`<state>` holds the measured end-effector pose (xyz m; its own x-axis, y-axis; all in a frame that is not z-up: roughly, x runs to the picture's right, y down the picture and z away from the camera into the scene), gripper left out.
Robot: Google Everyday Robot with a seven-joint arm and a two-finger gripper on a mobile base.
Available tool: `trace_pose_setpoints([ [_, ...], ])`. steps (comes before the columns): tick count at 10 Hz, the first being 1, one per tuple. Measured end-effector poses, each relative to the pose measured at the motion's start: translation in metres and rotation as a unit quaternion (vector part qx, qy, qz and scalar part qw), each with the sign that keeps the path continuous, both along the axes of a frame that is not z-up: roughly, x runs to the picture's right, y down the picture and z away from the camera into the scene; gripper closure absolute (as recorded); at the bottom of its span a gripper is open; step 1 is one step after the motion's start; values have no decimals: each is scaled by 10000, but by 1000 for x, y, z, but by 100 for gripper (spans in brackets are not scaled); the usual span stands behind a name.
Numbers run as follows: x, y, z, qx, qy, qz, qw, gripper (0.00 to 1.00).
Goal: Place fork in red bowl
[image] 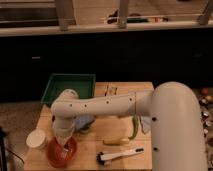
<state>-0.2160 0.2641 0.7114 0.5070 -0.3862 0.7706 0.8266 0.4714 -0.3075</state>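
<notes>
Fork (65,149): seen only as a slim pale glint low in the camera view, within the rim of the red bowl (51,156) and right under the gripper (63,145). Cannot tell whether held or already lying on the bowl's floor.

Red bowl: wide and shallow, sitting at the front left corner of the wooden table (116,90), its near edge just above the bottom of the view.

Gripper: pointed straight down over the middle of the bowl, tip at or just inside the rim. Almost closed, just starting to open; whether pinching the fork: cannot tell, as the pale wrist housing merges with the glint below.

1 white arm (100,106): stretched level across the table from the large white robot body (180,130) on the right, then bent down at the left end toward the bowl.

Just left of the bowl, 1 white cup (36,139), upright, close to the bowl's rim.

Behind the arm's bend, a green tray (70,84) at the back left of the table. Under the arm, a blue-grey cloth (84,123) near the bowl's right side.

Further right: a green pepper (134,127), long and curved, lying front to back; a yellow oblong item (116,142) just left of its lower end; a brush (120,154) with white handle and black head, in front of both, near the table's front edge.
</notes>
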Motion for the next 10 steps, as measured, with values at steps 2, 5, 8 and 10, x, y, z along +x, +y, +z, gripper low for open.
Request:
trace_pose_setpoints([
  [2,0,-1,-1,8,36,11,10000,67],
  [5,0,-1,-2,9,51,10,10000,40],
  [8,0,-2,-1,4,62,5,10000,20],
  [10,0,-2,-1,0,60,5,10000,20],
])
